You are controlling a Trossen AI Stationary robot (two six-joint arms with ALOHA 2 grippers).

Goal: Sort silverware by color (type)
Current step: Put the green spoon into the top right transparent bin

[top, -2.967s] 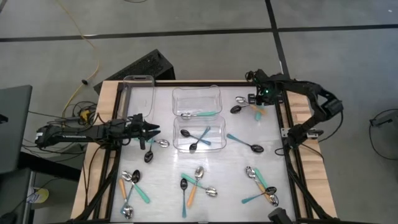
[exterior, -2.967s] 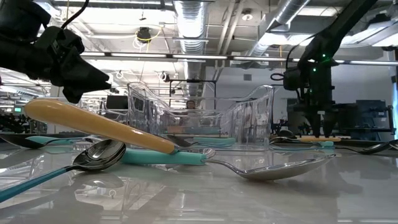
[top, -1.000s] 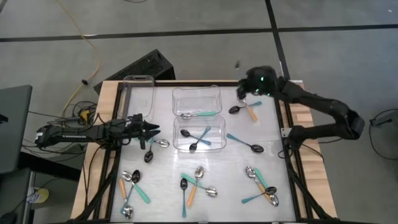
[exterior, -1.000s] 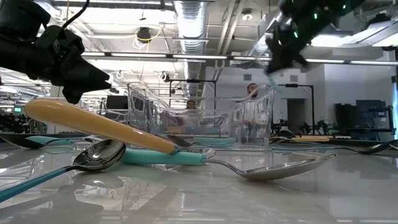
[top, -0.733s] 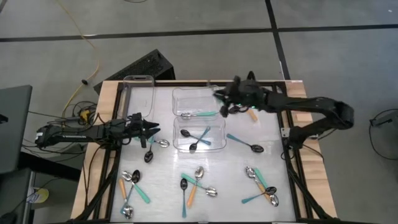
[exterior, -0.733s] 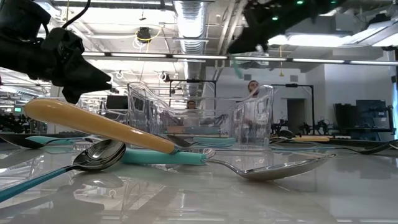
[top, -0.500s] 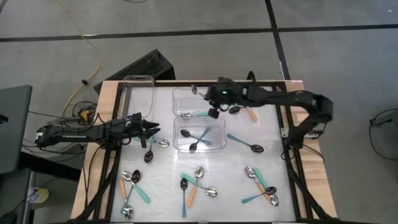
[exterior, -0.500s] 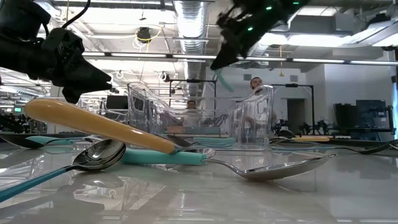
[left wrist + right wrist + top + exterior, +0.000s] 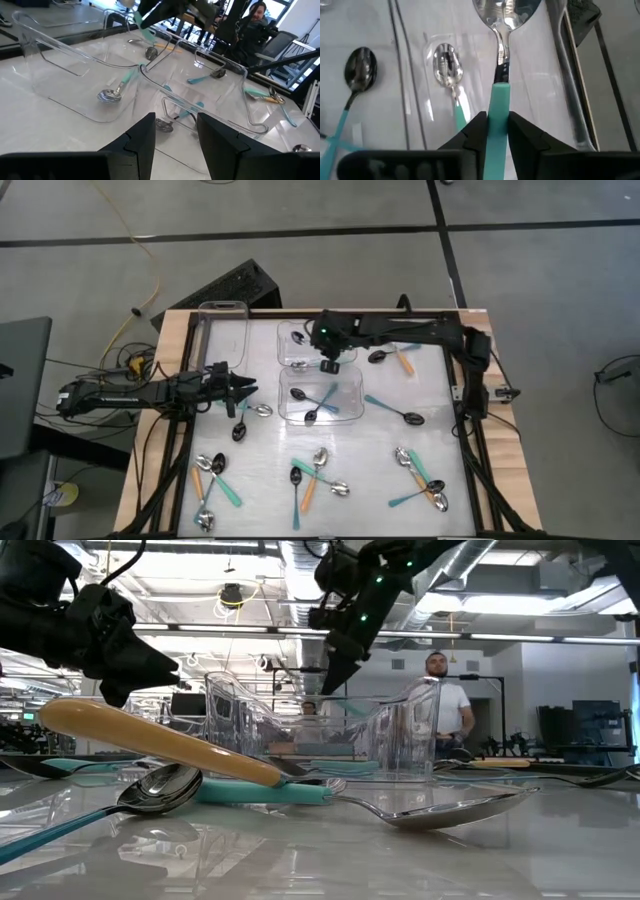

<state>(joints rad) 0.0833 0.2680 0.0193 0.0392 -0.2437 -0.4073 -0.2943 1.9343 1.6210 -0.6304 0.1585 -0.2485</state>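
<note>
The right gripper (image 9: 326, 352) hangs over the rear clear plastic tub (image 9: 345, 330), its two dark fingers (image 9: 476, 131) pinched on the teal handle of a shiny silver-bowled spoon (image 9: 501, 60), bowl pointing away from the wrist. Directly beneath it, inside that tub, lies another silver spoon with a teal handle (image 9: 449, 75). The neighbouring front clear tub (image 9: 352, 406) holds a crossed pair of black-bowled, teal-handled spoons (image 9: 322, 404).

The left gripper (image 9: 240, 388) hovers low at the left side of the white tabletop (image 9: 370, 450), just beside the front tub, fingers (image 9: 142, 142) parted a little with nothing between them. A third clear tub (image 9: 222, 330) stands at the rear left.

Loose spoons with teal or orange handles lie scattered across the tabletop: a cluster at the front left (image 9: 212, 480), a cluster in the front middle (image 9: 315, 475), a cluster at the front right (image 9: 420, 480), a pair at the rear right (image 9: 393, 357) and a single black-bowled one (image 9: 395, 412) right of the front tub.

A person (image 9: 442, 705) stands in the room beyond the tabletop.
</note>
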